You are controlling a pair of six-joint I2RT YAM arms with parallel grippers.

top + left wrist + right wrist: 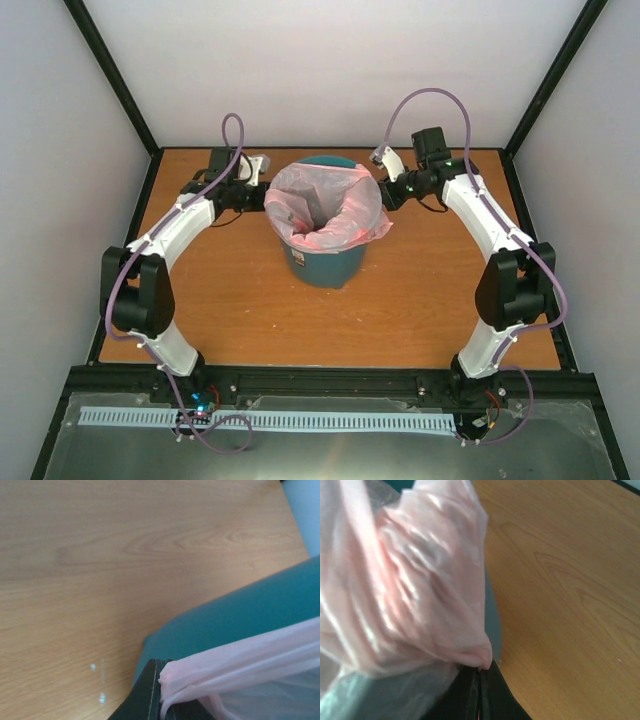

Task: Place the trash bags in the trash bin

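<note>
One wooden table (pixel 430 300), mine to work. On it, toward the far side: one teal bin (pixel 325 268) and one pink bag (pixel 330 205). My arms number two, left arm (pixel 180 225) and right arm (pixel 495 225), with two grippers, left gripper (pixel 258 195) and right gripper (pixel 388 195).

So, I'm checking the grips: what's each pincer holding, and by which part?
Both hold the pink bag: the left pincer pinches its edge at the bin's left side, the right pincer a bunched fold at the right.
</note>
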